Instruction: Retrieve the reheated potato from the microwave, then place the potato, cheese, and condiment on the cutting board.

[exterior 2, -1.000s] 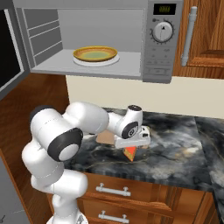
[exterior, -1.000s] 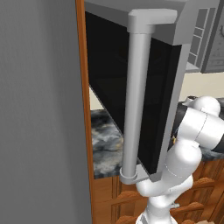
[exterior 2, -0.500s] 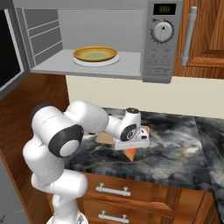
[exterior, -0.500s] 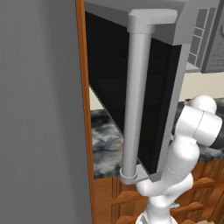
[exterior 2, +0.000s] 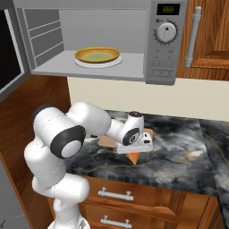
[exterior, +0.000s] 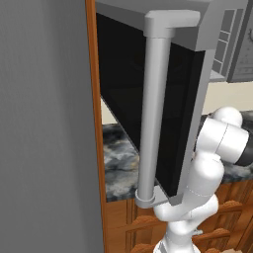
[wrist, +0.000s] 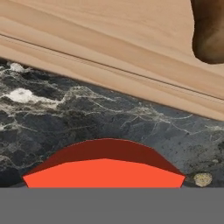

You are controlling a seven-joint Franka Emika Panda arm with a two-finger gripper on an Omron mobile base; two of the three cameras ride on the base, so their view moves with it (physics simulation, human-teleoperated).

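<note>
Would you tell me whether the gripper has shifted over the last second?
Barely: the gripper stays low over the cheese beside the cutting board, under the microwave.

I can't see the gripper point(exterior 2: 135, 152) fingertips, hidden under the hand | cheese point(wrist: 105, 168) cut off by the hand view's bottom edge, only its tip shows below the hand from the right base | potato point(wrist: 210, 30) clipped at the top right corner | cutting board point(exterior 2: 106, 141) mostly hidden behind the arm | microwave point(exterior: 163, 104) door blocks the counter from the left base.
</note>
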